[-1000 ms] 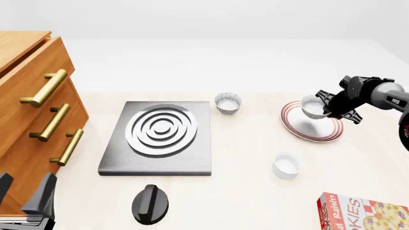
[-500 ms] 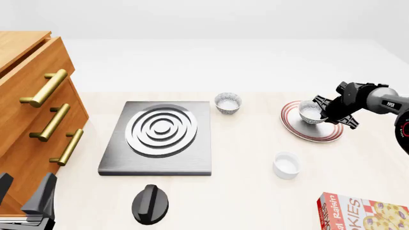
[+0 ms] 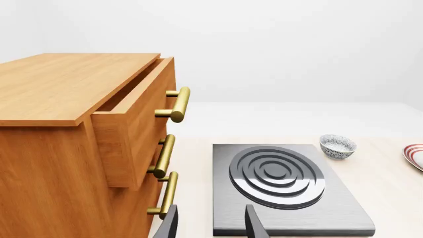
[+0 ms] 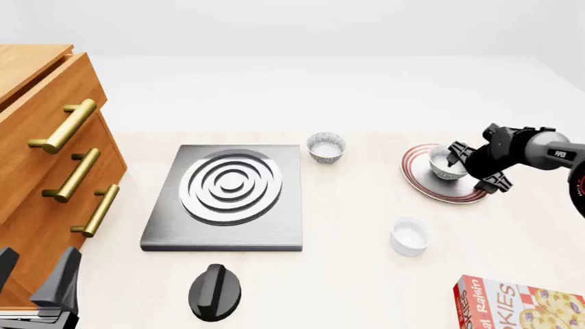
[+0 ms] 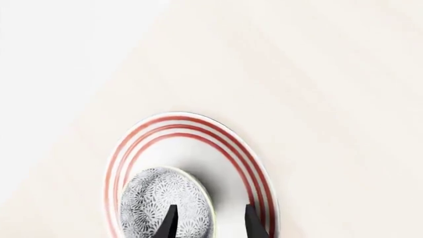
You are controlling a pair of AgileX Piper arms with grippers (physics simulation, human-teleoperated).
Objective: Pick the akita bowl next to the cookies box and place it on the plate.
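Right wrist view is showing the right jaws (image 5: 208, 223) straddling the rim of the bowl (image 5: 165, 203), one finger over its patterned side and the other out over the white of the plate (image 5: 218, 144); whether they are pinching the rim or standing just clear of it cannot be told. The bowl is sitting on the plate, off toward one side of it and inside the red rings.

From the front, the right jaws (image 4: 464, 159) are reaching in from the right edge of the plate (image 4: 429, 186), and the bowl (image 4: 443, 163) is resting upright on the plate's middle. A white cup (image 4: 409, 236) is standing on the counter (image 4: 347, 274) nearer the camera, apart from the plate, and the cookies box (image 4: 516, 305) is lying at the near right corner, partly cut off. A second bowl (image 4: 325, 147) is standing just beyond the far right corner of the stove (image 4: 229, 199), whose black knob (image 4: 216, 291) is lying in front of it.

Left jaws (image 3: 211, 225) are hanging open and empty near the drawers (image 3: 86, 148), well apart from the plate.
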